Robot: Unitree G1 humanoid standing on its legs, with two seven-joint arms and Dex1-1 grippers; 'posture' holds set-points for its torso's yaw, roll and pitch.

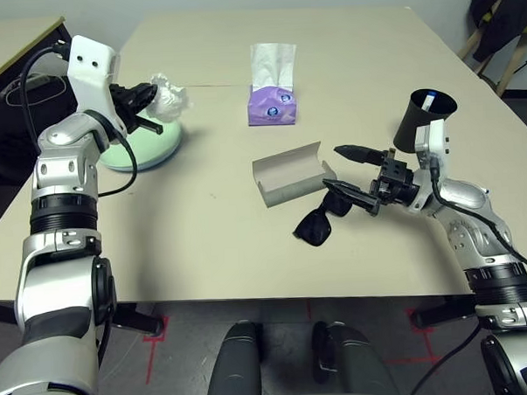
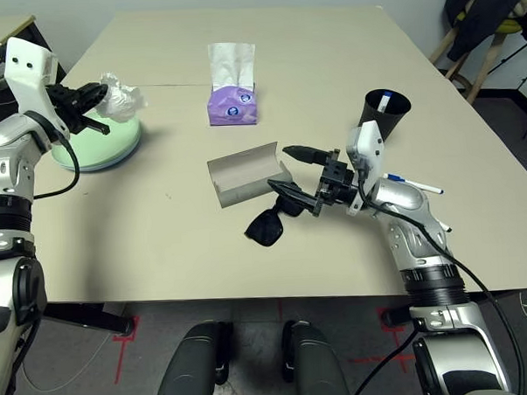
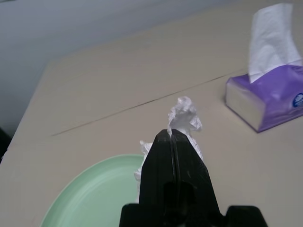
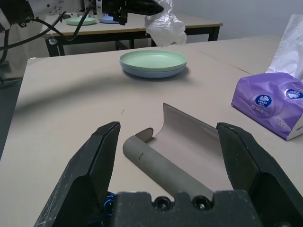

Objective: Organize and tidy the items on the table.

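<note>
Above the green plate [image 1: 143,146], the left gripper [image 1: 148,106] pinches the crumpled plastic bag, featherlight and soft; the right gripper [image 1: 354,172] gapes by the stiff glasses case [image 1: 290,174].

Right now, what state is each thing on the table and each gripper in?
Left gripper: shut on the plastic bag, raised above the plates.
Plastic bag: crumpled, held off the table.
Plates: stacked, green on blue, nothing on them.
Glasses case: open, lying on the table.
Sunglasses: lying beside the case.
Right gripper: open, holding nothing.
Cup: upright, something white inside.
Tissue box: upright, a sheet sticking out.
</note>
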